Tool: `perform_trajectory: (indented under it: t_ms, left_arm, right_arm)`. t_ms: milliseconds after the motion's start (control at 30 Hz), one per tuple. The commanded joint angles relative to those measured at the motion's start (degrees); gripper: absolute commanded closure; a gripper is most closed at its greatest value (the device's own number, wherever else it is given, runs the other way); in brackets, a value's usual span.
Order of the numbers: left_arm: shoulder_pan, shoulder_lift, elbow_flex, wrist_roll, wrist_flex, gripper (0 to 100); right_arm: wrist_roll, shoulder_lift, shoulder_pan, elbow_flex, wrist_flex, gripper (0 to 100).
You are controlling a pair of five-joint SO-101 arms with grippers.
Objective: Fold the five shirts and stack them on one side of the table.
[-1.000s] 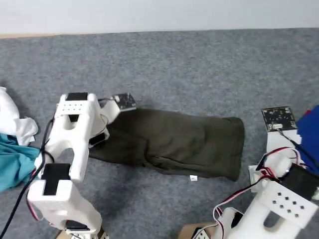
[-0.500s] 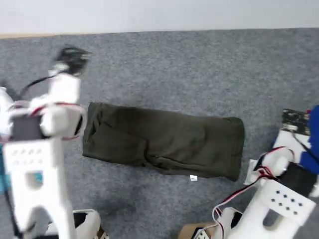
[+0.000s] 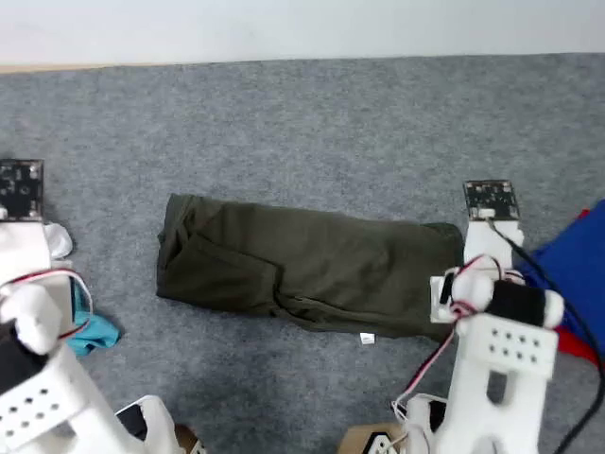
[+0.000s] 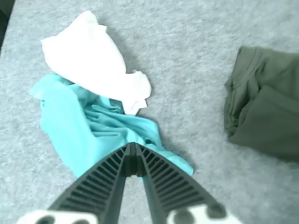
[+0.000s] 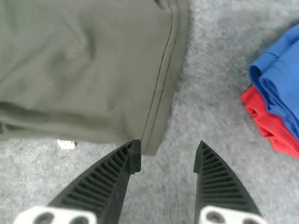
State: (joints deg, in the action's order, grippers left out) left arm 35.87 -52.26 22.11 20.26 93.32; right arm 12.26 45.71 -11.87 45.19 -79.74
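Matt cloth shirt (image 3: 312, 270) on rough grey carpet (image 3: 312, 123)

From my station, the table is covered with a grey carpet-like mat (image 3: 331, 113) with a short, nubbly pile, and it looks flat and even wherever it lies bare. Along its far edge runs a pale wall (image 3: 284, 28), plain and unmarked. Between mat and wall, at the far left, a thin tan strip (image 3: 43, 67) shows — wood, by its look. At the near edge a brown cardboard-like corner (image 3: 357, 442) pokes in; I can't tell what it belongs to. In the left wrist view, a dark patch (image 4: 3, 11) sits just past the mat's edge.
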Motion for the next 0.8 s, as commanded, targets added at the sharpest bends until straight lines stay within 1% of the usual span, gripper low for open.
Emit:
perform_trajectory:
  t_ms: [0,167,400,533,633,767]
  left_arm:
    - [0.8,-3.5,1.4,2.0,0.4,100]
    - [0.7,-6.4,5.9,2.0,0.4,100]
    - [0.7,-8.4,10.0,1.9,0.5,100]
    - [0.8,-9.1,10.2,1.8,0.6,100]
    - [0.8,-9.8,10.2,1.8,0.6,100]
    - [0.8,-10.5,10.2,1.8,0.6,100]
  right_arm:
    - [-1.7,-6.9,0.7,-1.3,5.3,79.0]
    - [-5.9,-16.0,0.9,-4.2,10.9,79.0]
    - [-6.2,-26.4,0.9,-4.3,18.0,79.0]
    - [-6.3,-30.4,3.4,-4.3,21.5,79.0]
    - [-8.7,-32.6,5.3,-4.3,23.9,79.0]
    - [-9.5,-35.9,5.7,-4.3,26.4,79.0]
